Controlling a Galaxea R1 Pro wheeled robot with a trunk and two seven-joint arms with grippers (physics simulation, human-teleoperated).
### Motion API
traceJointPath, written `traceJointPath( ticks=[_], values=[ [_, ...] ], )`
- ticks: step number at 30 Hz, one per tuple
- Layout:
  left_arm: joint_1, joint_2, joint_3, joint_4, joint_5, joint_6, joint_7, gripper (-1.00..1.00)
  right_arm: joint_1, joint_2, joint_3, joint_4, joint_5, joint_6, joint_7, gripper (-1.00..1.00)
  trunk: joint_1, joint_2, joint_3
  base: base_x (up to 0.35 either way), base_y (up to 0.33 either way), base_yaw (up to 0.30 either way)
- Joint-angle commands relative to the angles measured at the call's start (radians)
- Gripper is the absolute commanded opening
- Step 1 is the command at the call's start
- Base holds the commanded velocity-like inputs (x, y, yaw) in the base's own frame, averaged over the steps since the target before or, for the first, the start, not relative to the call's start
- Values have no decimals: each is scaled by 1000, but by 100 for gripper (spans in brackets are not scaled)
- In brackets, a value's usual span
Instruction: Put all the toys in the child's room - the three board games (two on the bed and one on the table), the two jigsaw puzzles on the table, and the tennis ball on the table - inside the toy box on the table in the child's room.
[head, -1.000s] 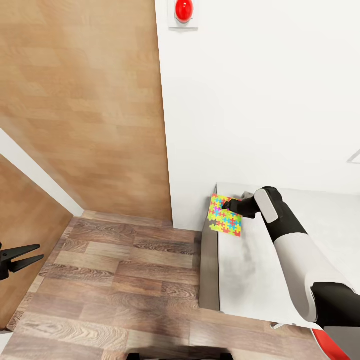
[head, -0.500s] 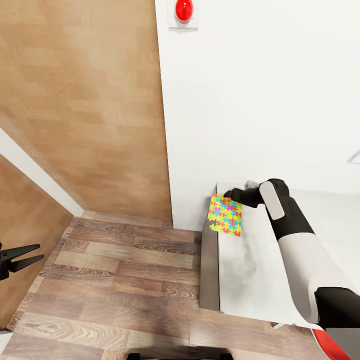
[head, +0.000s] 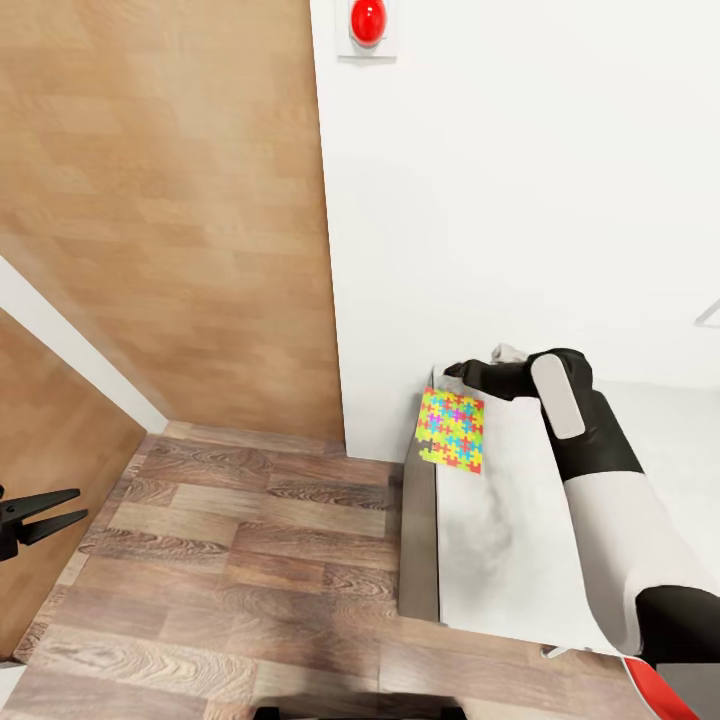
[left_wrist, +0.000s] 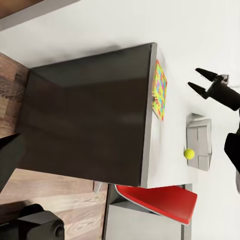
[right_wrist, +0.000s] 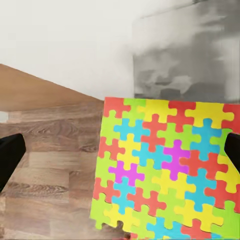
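One jigsaw puzzle (head: 450, 430) lies flat at the left end of the table (head: 500, 540), its edge hanging a little over the side. My right gripper (head: 457, 371) hovers open just behind it, near the wall, holding nothing. The right wrist view looks down on the puzzle (right_wrist: 165, 170) with the gripper (right_wrist: 121, 152) spread wide above it. In the left wrist view the puzzle (left_wrist: 159, 90), the open right gripper (left_wrist: 199, 81), the grey toy box (left_wrist: 200, 120) and the tennis ball (left_wrist: 189, 153) beside it all sit on the table top. My left gripper (head: 45, 512) hangs open over the floor, far left.
A white wall (head: 520, 200) rises directly behind the table, with a red round fixture (head: 367, 18) high up. A wood-panelled wall stands to the left. A red chair (left_wrist: 160, 202) sits at the table's near side. Wood-plank floor (head: 250, 560) lies open left of the table.
My right gripper has lifted off the jigsaw puzzle and drawn back toward the wall. The puzzle stays where it lay. The left arm has not moved.
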Motion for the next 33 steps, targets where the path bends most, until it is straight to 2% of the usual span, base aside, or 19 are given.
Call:
traceJointPath(
  ticks=[1, 4, 5, 6, 7, 8, 9, 12, 13, 15, 16, 18, 22, 24, 25, 27, 28, 30, 33],
  values=[
    [0, 0, 0, 0, 1, 4, -2, 100, 9, -6, -1, -26, -47, 3, 6, 100, 1, -2, -1, 0, 0, 0],
    [0, 0, 0, 0, 1, 4, -1, 100, 39, -38, 0, -79, -143, 3, 26, 100, 1, -2, 3, 0, 0, 0],
    [0, 0, -1, -1, 1, 4, -1, 100, 61, -63, 1, -103, -201, 3, 31, 100, 1, -2, 5, 0, 0, 0],
    [0, 0, -1, -1, 1, 4, -1, 100, 73, -77, 1, -114, -232, 3, 34, 100, 1, -2, 6, 0, 0, 0],
    [-1, -2, -1, -2, 1, 4, -1, 100, 101, -106, 1, -138, -298, 3, 37, 100, 1, -2, 8, 0, 0, 0],
    [-1, -3, -1, -4, 1, 4, -1, 100, 116, -121, 1, -152, -333, 3, 39, 100, 1, -2, 9, 0, 0, 0],
    [-1, -5, -1, -6, 1, 4, -1, 100, 152, -151, 1, -184, -408, 3, 43, 100, 1, -2, 11, 0, 0, 0],
    [0, -7, -1, -8, 1, 3, -1, 100, 215, -189, 0, -246, -526, 3, 51, 100, 1, -2, 15, 0, 0, 0],
    [0, -8, -2, -9, 1, 1, -1, 100, 264, -209, -2, -298, -601, 3, 56, 100, 1, -2, 17, 0, 0, 0],
    [0, -9, -2, -10, 1, -3, -1, 100, 314, -223, -5, -350, -668, 3, 60, 100, 1, -2, 20, 0, 0, 0],
    [0, -9, -3, -10, 1, -10, -1, 100, 363, -233, -10, -393, -723, 3, 63, 100, 1, -2, 22, 0, 0, 0],
    [0, -10, -5, -11, 1, -22, -1, 100, 430, -242, -30, -432, -782, 3, 71, 100, 1, -2, 25, 0, 0, 0],
    [0, -14, -7, -12, 1, -33, -1, 100, 522, -248, -77, -460, -826, 3, 134, 100, 1, -2, 31, 0, 0, 0],
    [0, -18, -7, -13, 1, -36, -1, 100, 575, -250, -95, -467, -836, 3, 221, 100, 1, -2, 34, 0, 0, 0],
    [0, -20, -8, -14, 1, -37, -1, 100, 611, -250, -102, -469, -838, 3, 300, 100, 1, -2, 36, 0, 0, 0],
    [0, -22, -9, -20, 1, -38, -1, 100, 648, -251, -109, -471, -838, 3, 389, 100, 1, -2, 39, 0, 0, 0],
    [0, -25, -15, -32, 1, -39, 0, 100, 685, -251, -117, -473, -835, 3, 481, 100, 1, -2, 41, 0, 0, 0],
    [0, -32, -32, -57, 0, -40, 1, 100, 738, -249, -129, -474, -831, 3, 607, 100, 1, -2, 44, 0, 0, 0],
    [0, -45, -65, -93, -11, -50, 5, 100, 812, -242, -150, -474, -818, 3, 736, 100, 1, -2, 49, 0, 0, 0]
  ],
)
